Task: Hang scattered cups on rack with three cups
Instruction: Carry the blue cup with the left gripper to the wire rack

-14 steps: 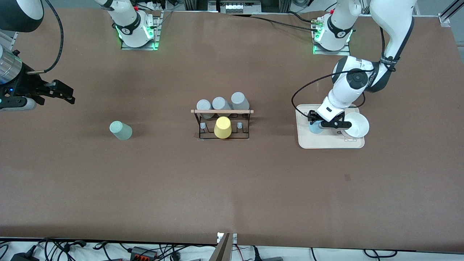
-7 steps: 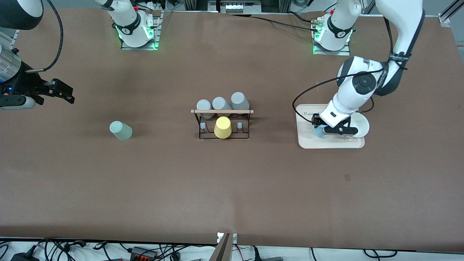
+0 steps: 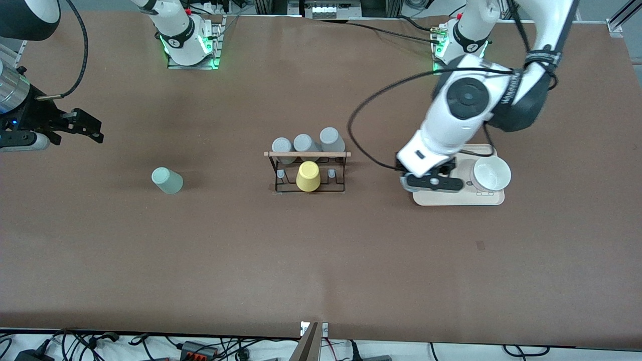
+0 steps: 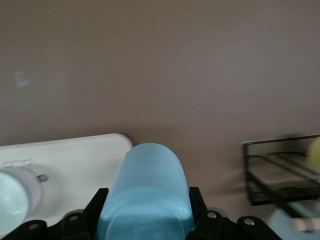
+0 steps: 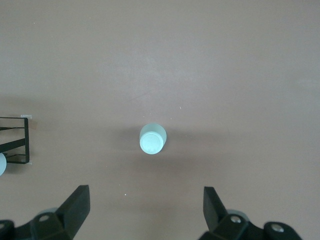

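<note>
My left gripper (image 3: 432, 182) is shut on the light blue cup (image 4: 145, 190) and holds it in the air over the edge of the cream tray (image 3: 454, 198) that faces the rack; the hand hides the cup in the front view. The mint-green cup (image 3: 167, 180) stands upside down on the table toward the right arm's end, also in the right wrist view (image 5: 152, 138). My right gripper (image 3: 86, 131) is open and empty, waiting high above that end. The black wire rack (image 3: 307, 186) with its wooden rod (image 3: 307, 154) holds three grey cups (image 3: 305, 143).
A yellow cup (image 3: 308, 176) sits upside down on the rack's nearer row of pegs. A white bowl (image 3: 490, 174) stands on the tray. The left wrist view shows the tray (image 4: 85, 160), the bowl (image 4: 15, 192) and a corner of the rack (image 4: 280, 172).
My left gripper has risen from the tray with the light blue cup and moved toward the rack. The right arm and the mint-green cup have not moved.
</note>
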Controlling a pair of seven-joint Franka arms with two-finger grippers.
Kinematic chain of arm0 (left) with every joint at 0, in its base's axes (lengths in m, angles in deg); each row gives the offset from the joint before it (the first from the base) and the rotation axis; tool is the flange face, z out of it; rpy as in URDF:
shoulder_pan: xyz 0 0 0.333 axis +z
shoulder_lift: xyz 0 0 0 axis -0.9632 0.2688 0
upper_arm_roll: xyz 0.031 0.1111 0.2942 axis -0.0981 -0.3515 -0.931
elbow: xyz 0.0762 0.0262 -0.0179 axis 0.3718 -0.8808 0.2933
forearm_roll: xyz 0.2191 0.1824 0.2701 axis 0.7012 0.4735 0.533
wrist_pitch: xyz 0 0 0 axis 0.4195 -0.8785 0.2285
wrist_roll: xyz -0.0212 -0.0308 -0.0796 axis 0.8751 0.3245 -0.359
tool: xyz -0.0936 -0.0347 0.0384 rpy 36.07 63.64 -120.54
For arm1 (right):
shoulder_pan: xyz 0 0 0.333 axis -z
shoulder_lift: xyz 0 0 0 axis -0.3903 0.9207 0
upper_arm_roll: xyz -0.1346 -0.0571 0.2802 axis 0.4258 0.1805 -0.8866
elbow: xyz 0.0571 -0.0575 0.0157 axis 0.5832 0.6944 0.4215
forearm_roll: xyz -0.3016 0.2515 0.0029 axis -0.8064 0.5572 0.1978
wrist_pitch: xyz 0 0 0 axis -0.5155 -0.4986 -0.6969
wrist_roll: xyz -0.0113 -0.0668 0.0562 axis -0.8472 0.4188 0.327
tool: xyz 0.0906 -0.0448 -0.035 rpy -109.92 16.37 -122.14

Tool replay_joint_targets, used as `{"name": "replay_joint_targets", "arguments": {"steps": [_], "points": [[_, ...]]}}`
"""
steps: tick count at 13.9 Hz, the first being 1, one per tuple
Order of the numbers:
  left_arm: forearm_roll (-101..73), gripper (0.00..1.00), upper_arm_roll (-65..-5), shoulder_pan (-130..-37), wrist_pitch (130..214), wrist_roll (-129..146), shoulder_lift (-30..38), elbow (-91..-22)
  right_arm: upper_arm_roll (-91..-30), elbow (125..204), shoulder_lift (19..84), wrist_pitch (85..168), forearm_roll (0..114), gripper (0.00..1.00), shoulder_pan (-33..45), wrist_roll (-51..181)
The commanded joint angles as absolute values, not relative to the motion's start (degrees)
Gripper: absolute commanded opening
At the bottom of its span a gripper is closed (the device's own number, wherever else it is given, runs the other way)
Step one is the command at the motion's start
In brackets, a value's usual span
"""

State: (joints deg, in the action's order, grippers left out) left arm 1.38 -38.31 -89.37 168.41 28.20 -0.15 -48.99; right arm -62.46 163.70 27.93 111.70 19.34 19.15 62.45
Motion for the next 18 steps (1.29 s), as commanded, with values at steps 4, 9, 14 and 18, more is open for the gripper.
{"name": "replay_joint_targets", "arguments": {"steps": [4,9,14,18], "points": [[-0.84,0.2,-39.0,-100.23,164.96,39.08,14.71,-28.47,-62.53,162.31,27.9,111.39,19.05,1.0,18.93,63.09],[-0.49,0.2,-39.35,-102.88,166.01,41.47,16.65,-28.37,-62.53,161.17,28.78,111.31,19.4,1.0,19.2,62.83],[-0.4,0.21,-39.26,-103.15,166.1,41.73,17.27,-28.81,-62.53,161.08,28.87,111.31,19.23,1.0,18.93,63.27],[-0.4,0.21,-39.18,-103.85,166.1,42.0,18.76,-28.9,-62.61,160.2,31.15,111.22,18.79,1.0,18.58,63.27]]}}
